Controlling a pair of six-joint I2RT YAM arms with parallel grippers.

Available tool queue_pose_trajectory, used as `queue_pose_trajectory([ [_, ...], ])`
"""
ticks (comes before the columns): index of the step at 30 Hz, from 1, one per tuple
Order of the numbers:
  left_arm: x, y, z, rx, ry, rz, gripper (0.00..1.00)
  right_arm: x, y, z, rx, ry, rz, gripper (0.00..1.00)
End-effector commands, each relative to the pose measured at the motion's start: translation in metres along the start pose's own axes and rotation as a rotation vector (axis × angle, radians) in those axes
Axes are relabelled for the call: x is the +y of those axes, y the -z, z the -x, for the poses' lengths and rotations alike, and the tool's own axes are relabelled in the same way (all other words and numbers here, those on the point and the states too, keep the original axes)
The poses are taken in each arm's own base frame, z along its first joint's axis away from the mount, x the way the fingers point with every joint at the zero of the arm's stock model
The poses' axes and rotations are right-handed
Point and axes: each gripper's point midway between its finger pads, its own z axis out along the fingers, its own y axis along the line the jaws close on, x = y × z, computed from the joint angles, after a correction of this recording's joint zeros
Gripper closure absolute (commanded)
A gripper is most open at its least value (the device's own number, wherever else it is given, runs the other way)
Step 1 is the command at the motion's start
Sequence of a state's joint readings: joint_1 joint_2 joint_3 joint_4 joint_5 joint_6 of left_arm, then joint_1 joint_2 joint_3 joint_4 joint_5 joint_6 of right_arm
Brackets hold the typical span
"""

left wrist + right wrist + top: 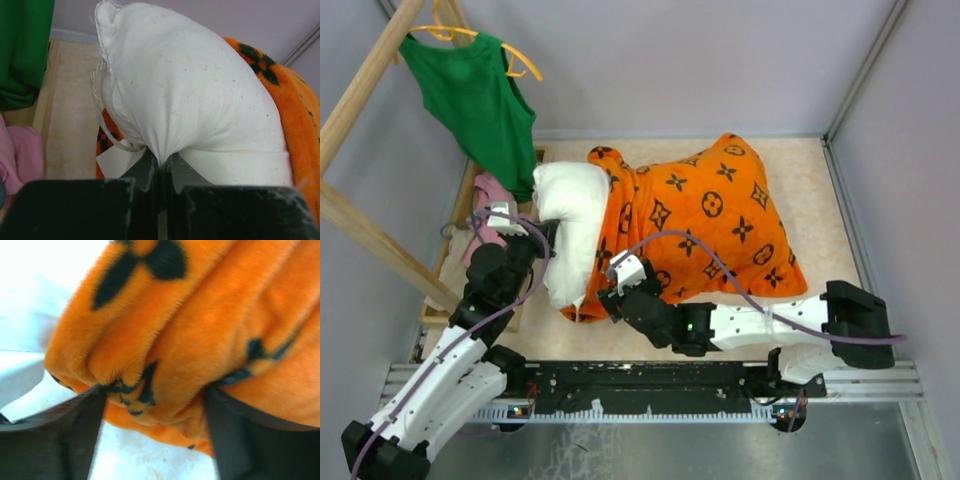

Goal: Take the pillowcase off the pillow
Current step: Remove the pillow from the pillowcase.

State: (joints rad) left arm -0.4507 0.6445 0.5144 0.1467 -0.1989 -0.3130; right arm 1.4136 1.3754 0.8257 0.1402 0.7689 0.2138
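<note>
Top view high over the near edge looking down, left wrist close facing pillow (pixel 200 90), right wrist against pillowcase (pixel 200 325), both also seen from above

Even bright light, soft shadows; rt wrist view blurry (whites blown)

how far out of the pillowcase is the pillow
Partly out. One white end of the pillow sticks out of the pillowcase, pinched by the left gripper; the rest is covered.

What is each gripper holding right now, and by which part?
Left gripper pinches a fold at the exposed end of the pillow. Right gripper straddles a bunched fold of the pillowcase near its open edge; whether it grips cannot be told.
</note>
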Motion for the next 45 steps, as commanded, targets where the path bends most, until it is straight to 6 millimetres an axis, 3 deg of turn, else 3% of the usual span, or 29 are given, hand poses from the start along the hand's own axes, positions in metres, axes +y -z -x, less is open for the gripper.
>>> queue_pose_trajectory([
  [1,-0.010,0.011,0.072,-0.208,0.025,-0.008,1.00,-0.042,-0.002,0.006,0.005,-0.153,-0.147,0.47],
  [4,-0.005,0.015,0.073,-0.214,0.020,0.017,1.00,-0.103,0.002,-0.013,0.047,-0.267,-0.250,0.84],
  [9,0.003,0.019,0.077,-0.217,0.005,0.064,1.00,-0.200,0.039,-0.023,0.001,-0.447,-0.425,0.88],
  [12,0.009,0.022,0.079,-0.226,0.004,0.093,1.00,-0.241,0.064,-0.022,-0.084,-0.557,-0.481,0.87],
  [13,0.011,0.022,0.079,-0.228,0.002,0.102,1.00,-0.245,0.068,-0.021,-0.100,-0.573,-0.475,0.87],
  [17,0.009,0.024,0.080,-0.232,0.016,0.091,1.00,-0.238,0.063,-0.023,-0.065,-0.561,-0.427,0.77],
  [18,0.008,0.023,0.079,-0.229,0.018,0.085,1.00,-0.234,0.059,-0.022,-0.049,-0.549,-0.405,0.69],
  [21,0.004,0.021,0.077,-0.222,0.012,0.063,1.00,-0.225,0.050,-0.010,-0.043,-0.505,-0.343,0.28],
  [24,-0.003,0.018,0.078,-0.213,0.008,0.032,1.00,-0.215,0.048,0.016,-0.098,-0.440,-0.280,0.05],
  [25,-0.005,0.018,0.078,-0.211,0.010,0.020,1.00,-0.207,0.047,0.028,-0.122,-0.408,-0.251,0.01],
  [31,-0.014,0.011,0.074,-0.201,0.018,-0.023,1.00,-0.139,0.036,0.077,-0.198,-0.159,-0.132,0.01],
  [33,-0.014,0.008,0.071,-0.186,0.015,-0.022,1.00,-0.111,0.030,0.081,-0.205,-0.118,-0.085,0.01],
  [37,-0.013,0.006,0.069,-0.183,0.012,-0.018,1.00,-0.077,0.011,0.079,-0.183,-0.139,0.000,0.01],
  [40,-0.013,0.007,0.070,-0.183,0.004,-0.018,1.00,-0.070,-0.001,0.070,-0.140,-0.137,-0.001,0.01],
  [43,-0.011,0.007,0.070,-0.187,-0.001,-0.010,1.00,-0.080,-0.009,0.059,-0.105,-0.119,-0.057,0.02],
  [45,-0.010,0.006,0.068,-0.186,-0.008,-0.007,1.00,-0.096,-0.016,0.043,-0.051,-0.139,-0.092,0.13],
])
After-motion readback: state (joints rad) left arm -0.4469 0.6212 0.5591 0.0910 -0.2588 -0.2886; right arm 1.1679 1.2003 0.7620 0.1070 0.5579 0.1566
